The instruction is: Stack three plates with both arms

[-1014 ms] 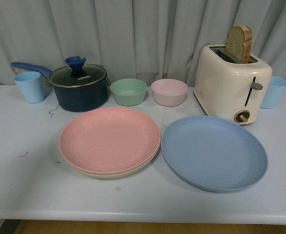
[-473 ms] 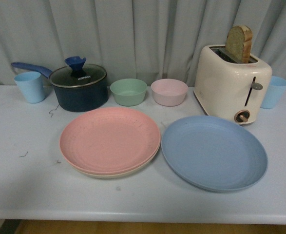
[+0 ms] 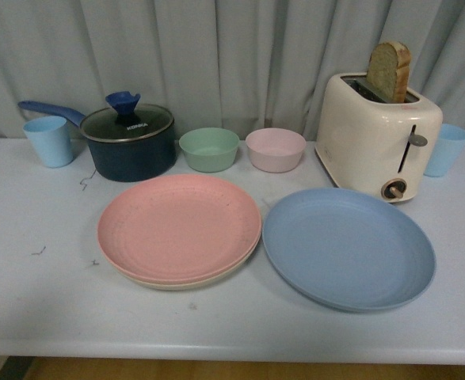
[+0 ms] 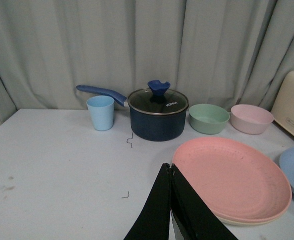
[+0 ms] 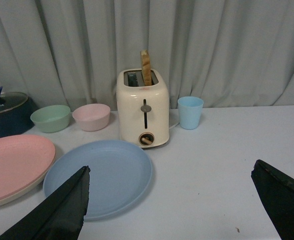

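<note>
The pink plate rests on the beige plate, its rim just beside the blue plate, with open table near the front edge; the left gripper is closed on nothing and the right gripper is spread wide.

We found the pink plate and blue plate matt and faintly speckled, plastic by the look; the toaster shone glossy cream, the pot carried a clear glass lid, the curtain was pleated cloth, the table smooth and matt
</note>
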`<action>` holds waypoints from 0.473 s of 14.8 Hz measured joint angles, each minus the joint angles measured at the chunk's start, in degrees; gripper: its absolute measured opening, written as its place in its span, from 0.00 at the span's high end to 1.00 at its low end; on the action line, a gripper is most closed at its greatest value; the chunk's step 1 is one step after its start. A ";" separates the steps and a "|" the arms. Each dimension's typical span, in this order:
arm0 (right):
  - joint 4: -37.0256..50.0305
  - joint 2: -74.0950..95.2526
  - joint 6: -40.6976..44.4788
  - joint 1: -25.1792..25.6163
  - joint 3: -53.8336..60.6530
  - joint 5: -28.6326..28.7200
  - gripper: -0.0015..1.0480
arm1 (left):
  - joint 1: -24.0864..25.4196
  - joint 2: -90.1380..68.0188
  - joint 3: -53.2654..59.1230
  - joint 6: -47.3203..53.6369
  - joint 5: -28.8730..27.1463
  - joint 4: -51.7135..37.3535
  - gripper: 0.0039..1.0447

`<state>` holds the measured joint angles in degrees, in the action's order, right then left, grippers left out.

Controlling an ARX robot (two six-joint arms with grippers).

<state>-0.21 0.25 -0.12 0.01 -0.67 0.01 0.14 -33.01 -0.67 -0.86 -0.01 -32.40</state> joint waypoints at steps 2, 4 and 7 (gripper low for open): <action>0.00 0.00 0.00 0.00 0.00 0.00 0.06 | 0.00 4.52 0.02 0.00 0.02 4.39 0.99; 0.00 0.00 0.00 0.00 0.00 0.00 0.06 | -0.02 8.98 0.02 0.00 0.00 8.50 0.99; 0.00 0.00 0.00 0.00 0.00 0.00 0.06 | -0.02 14.43 0.02 0.00 0.02 13.81 0.99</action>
<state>-0.21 0.25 -0.12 0.01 -0.67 0.01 0.12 -18.59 -0.64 -0.86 0.01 -18.59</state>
